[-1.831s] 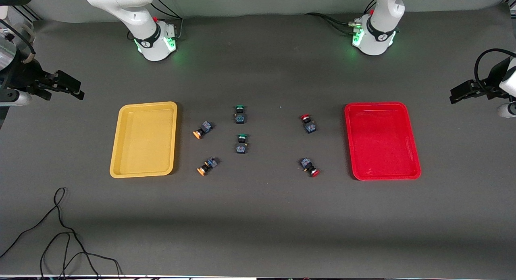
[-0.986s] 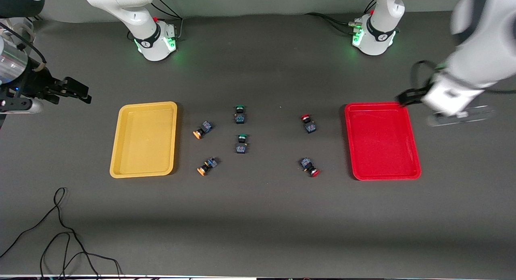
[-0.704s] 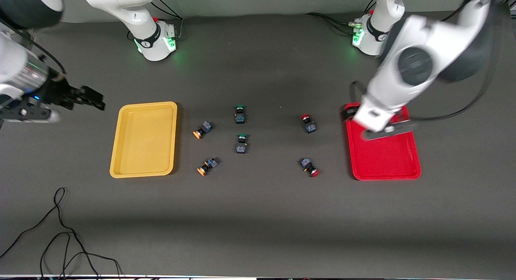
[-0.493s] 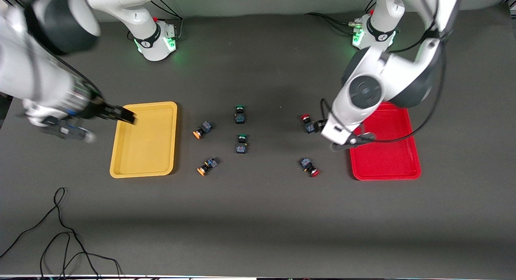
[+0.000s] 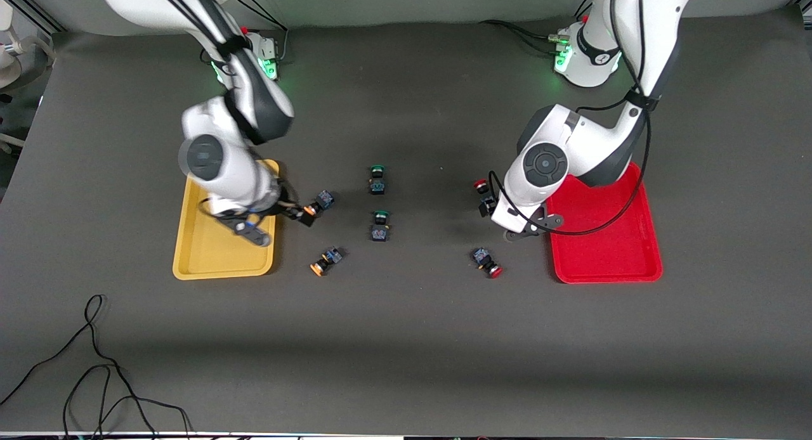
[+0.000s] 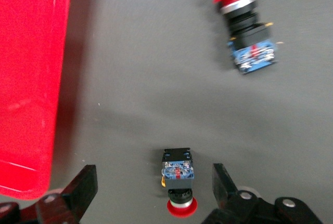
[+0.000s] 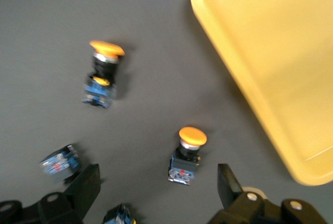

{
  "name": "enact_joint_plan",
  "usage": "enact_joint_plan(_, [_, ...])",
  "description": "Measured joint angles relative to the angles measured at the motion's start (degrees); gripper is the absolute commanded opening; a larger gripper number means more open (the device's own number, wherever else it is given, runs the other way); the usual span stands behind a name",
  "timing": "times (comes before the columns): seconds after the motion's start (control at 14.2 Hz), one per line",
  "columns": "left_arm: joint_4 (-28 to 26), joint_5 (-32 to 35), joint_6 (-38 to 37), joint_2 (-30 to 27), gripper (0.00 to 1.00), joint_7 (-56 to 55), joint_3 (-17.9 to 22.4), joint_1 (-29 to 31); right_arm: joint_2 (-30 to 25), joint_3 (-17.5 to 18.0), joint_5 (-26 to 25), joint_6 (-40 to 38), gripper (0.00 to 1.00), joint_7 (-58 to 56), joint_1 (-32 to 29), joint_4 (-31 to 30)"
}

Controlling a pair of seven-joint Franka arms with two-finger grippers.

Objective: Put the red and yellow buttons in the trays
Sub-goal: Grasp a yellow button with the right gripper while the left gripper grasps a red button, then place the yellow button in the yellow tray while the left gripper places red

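Red-capped button [image 6: 178,184] lies flat, cap toward left pincer [image 6: 153,193]; both pincers [image 7: 156,190] gape.

left claw [image 6: 153,193] open, right claw [image 7: 156,187] open, both lowered

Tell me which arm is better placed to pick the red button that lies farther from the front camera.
The left. Its gripper is open over that red button, beside the red tray. The right gripper is over a yellow button.
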Motion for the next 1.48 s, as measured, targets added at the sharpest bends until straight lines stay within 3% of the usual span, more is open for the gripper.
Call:
enact_joint_plan(0.42, [-3.63, -0.14, 6.18, 4.10, 0.96, -7.72, -0.59, -2.77, 8.11, -0.01, 0.01, 10.33, 1.00, 10.24, 3.81, -4.32])
enact_joint_plan(0.56, [-4.71, -0.86, 7.85, 4.99, 0.90, -9.59, -1.03, -2.87, 8.72, -0.01, 0.01, 10.68, 1.00, 10.92, 4.14, -4.95])
enact_joint_plan(0.63, [-4.93, -1.45, 8.22, 5.33, 0.78, -9.99, -1.24, -2.88, 8.71, -0.04, 0.01, 10.68, 0.94, 10.98, 4.14, -5.13])
enact_joint_plan(0.7, [-5.00, -1.99, 8.58, 5.60, 0.59, -10.26, -1.52, -2.88, 8.71, -0.10, 0.02, 10.68, 0.80, 10.98, 4.14, -5.32])
enact_joint_plan(0.77, [-5.00, -2.20, 8.66, 5.81, 0.36, -10.47, -1.85, -2.89, 8.71, -0.17, 0.02, 10.68, 0.52, 11.00, 4.14, -5.56])
enact_joint_plan(0.85, [-5.00, -2.23, 8.67, 5.96, 0.20, -10.68, -2.16, -2.89, 8.71, -0.21, 0.02, 10.68, 0.27, 11.00, 4.14, -5.73])
enact_joint_plan(0.92, [-5.00, -2.26, 8.67, 6.02, 0.08, -10.77, -2.39, -2.89, 8.71, -0.22, 0.02, 10.68, 0.11, 11.00, 4.14, -5.79])
enact_joint_plan(0.99, [-5.01, -2.29, 8.67, 6.03, 0.02, -10.83, -2.58, -2.89, 8.71, -0.23, 0.02, 10.68, 0.01, 11.00, 4.14, -5.79])
enact_joint_plan(1.27, [-4.20, -2.37, 7.52, 4.93, 0.03, -10.96, -2.70, -2.37, 7.92, -0.45, 0.02, 8.79, 0.00, 11.00, 4.12, -5.09])
enact_joint_plan(1.48, [3.13, -2.37, -9.67, 0.23, 0.04, -8.68, -2.50, 0.95, 4.97, -2.00, 0.01, -0.41, 0.00, 10.30, 3.81, -1.14])
